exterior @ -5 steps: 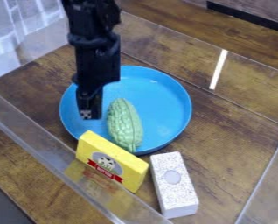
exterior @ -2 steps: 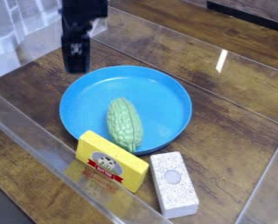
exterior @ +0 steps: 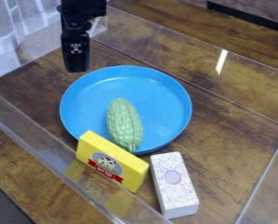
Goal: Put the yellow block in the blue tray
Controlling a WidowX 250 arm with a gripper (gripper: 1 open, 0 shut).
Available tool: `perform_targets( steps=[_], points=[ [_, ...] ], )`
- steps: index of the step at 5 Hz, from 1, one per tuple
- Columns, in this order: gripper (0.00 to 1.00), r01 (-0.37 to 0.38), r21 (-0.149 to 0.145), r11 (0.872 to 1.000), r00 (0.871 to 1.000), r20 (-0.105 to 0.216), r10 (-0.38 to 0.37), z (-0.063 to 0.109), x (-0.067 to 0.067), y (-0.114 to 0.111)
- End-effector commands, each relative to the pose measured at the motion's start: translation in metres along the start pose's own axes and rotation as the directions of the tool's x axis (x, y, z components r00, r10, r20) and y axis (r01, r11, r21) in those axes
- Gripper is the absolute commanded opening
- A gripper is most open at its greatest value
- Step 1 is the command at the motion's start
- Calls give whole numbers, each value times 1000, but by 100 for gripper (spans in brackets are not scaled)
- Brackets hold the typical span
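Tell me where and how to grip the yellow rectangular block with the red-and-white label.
Best gripped from above, I'd say, jaws across the narrower width of the yellow rectangular block, near mid-length: it stands on a long edge, label to the side, its long sides look straight and parallel. Mind the white-grey speckled block close beside it.

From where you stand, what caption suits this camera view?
Yellow block by the near edge of a blue tray holding a green corncob-shaped object, robot gripper beyond.
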State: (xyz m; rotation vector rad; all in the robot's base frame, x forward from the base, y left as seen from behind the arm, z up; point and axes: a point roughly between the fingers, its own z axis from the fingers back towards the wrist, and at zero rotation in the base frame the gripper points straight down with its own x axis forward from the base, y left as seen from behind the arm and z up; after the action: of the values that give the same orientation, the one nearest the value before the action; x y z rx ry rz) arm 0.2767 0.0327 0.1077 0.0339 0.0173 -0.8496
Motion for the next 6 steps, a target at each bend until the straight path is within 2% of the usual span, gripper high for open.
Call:
perform_targets(
  steps=[1,3,6],
  points=[
    [100,3,56,998,1000,29,-4,5,0,2],
    [100,30,88,996,999,21,-32,-11,4,6],
    [100,59,114,992,998,17,-61,-34,6,15]
  ],
)
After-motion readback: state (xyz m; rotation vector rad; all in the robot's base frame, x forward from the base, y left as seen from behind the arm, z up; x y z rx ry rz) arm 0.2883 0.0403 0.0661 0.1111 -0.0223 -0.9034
